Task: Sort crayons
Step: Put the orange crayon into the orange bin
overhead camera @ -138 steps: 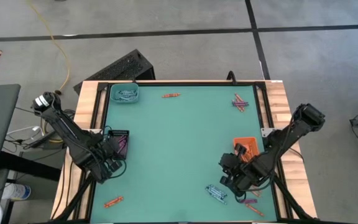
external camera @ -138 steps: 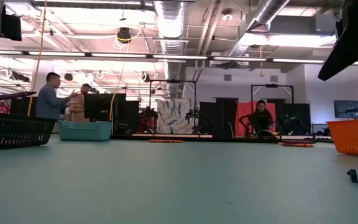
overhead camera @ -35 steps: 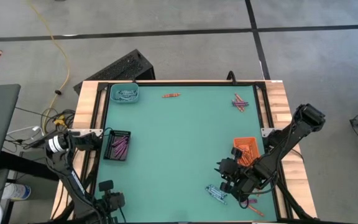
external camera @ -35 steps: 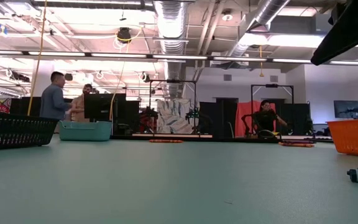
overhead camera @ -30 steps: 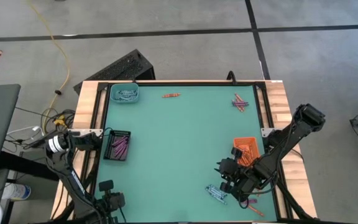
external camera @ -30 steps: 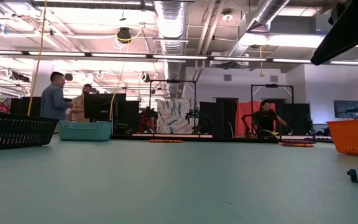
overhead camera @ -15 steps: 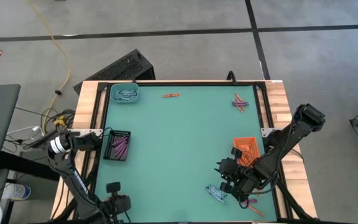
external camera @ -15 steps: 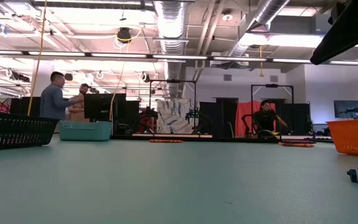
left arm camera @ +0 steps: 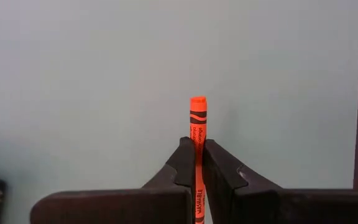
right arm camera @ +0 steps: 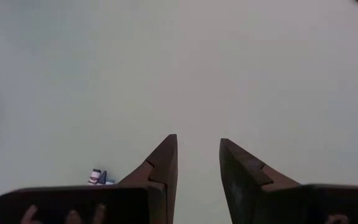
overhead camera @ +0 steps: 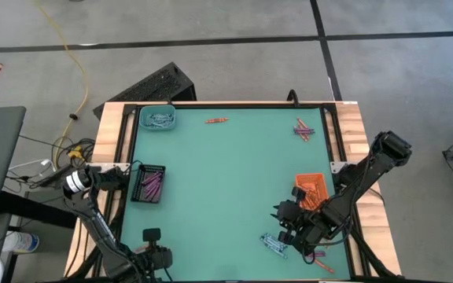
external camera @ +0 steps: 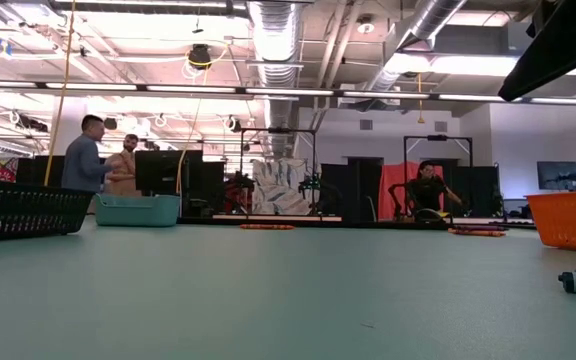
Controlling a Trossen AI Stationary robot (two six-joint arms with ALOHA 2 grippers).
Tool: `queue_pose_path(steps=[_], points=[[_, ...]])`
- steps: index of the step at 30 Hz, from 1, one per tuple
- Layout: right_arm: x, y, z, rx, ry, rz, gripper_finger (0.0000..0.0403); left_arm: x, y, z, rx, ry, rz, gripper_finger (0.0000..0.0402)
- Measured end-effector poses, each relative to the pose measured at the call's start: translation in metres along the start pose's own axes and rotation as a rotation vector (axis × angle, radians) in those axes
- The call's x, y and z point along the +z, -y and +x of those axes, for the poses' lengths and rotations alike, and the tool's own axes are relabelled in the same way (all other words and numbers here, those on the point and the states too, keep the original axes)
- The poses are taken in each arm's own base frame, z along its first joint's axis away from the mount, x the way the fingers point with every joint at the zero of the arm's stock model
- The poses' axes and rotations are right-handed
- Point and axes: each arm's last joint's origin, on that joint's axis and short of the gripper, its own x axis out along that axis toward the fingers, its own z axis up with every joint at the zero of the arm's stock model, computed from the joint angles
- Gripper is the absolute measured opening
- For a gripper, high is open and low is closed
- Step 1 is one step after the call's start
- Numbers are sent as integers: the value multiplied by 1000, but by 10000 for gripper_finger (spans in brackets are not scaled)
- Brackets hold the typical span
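My left gripper (overhead camera: 156, 259) hovers at the table's near left corner, shut on an orange crayon (left arm camera: 198, 118). My right gripper (overhead camera: 284, 223) stands open over the mat at the near right, just left of the orange tray (overhead camera: 311, 189); nothing is between its fingers (right arm camera: 197, 142). Pale blue-grey crayons (overhead camera: 274, 244) lie flat on the mat just near of it. One orange crayon (overhead camera: 215, 120) lies at the far edge, and a mixed bunch (overhead camera: 303, 130) at the far right. The black tray (overhead camera: 149, 183) holds purple crayons and the teal tray (overhead camera: 158, 119) pale ones. My left gripper pinches the orange crayon between its two fingertips (left arm camera: 182, 160), partway along its paper-wrapped shaft (left arm camera: 197, 144). The crayon lies along the fingers. Its flat end (left arm camera: 198, 101) sticks out past the tips, and the rest runs back between the fingers. It looks lifted clear of the mat.
A few more crayons (overhead camera: 318, 259) lie at the near right corner behind my right gripper. The middle of the green mat (overhead camera: 219, 189) is bare. Wooden rails (overhead camera: 108, 141) border the table. People stand in the room beyond the far edge (external camera: 88, 155).
My left gripper has gone toward the table's near edge and come down a little, its wrist turning, and has shut on the orange crayon.
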Motion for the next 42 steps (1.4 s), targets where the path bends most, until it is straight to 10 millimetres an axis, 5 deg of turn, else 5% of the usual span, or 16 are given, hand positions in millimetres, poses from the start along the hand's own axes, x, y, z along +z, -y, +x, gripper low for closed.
queue_pose_path(steps=[30, 42], points=[[18, -18, -2, 118, 183, -128, 113, 96, -30, -16, 364, 386, 315, 0], [16, -18, 6, 30, 210, -153, 113, 159, -52, 0, 255, 444, 435, 1]])
